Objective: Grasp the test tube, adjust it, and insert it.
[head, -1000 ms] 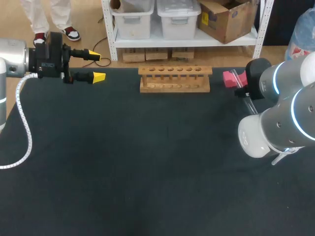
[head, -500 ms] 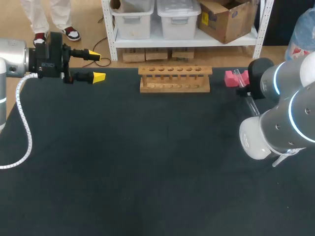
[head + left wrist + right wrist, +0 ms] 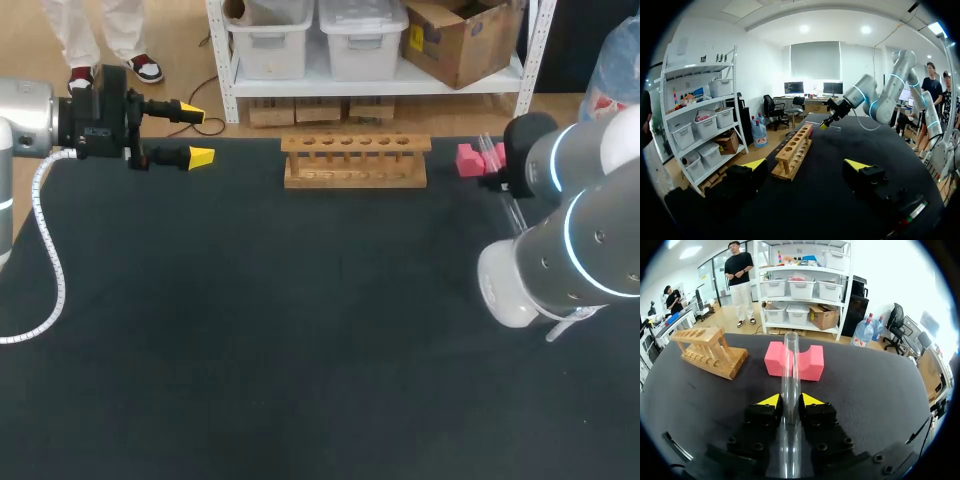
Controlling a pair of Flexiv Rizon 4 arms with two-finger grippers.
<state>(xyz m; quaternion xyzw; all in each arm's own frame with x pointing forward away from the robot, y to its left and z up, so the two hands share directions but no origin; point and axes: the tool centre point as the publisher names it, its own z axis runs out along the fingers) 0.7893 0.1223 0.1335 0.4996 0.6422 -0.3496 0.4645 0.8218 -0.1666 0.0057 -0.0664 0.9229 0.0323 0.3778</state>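
- Left gripper (image 3: 196, 135) hangs with its two yellow-tipped fingers well apart and nothing between them, near the far left edge of the black-covered table (image 3: 300, 330).
- Ahead of it, toward the other arm, stands the light wooden test-tube rack with its row of round holes (image 3: 355, 160), close to the table's far edge and with no tube in it.
- Beyond the rack lies the pink notched foam block (image 3: 810, 360), just ahead of the right gripper (image 3: 791, 400).
- That gripper is clamped on the clear glass test tube (image 3: 789, 365), which runs lengthwise between the fingers and reaches out over the block's notch; whether it touches the foam I cannot tell.
- Risks, as I judge them: smooth glass may slide or twist in the narrow pads while being turned upright; a tilted tube could strike the rack's top bar, jamming or nudging the light rack toward the far edge; swinging low could catch the foam.
- Room: the dark cloth between both grippers and nearer the robot offers the open space for adjusting; the far edge leaves little.
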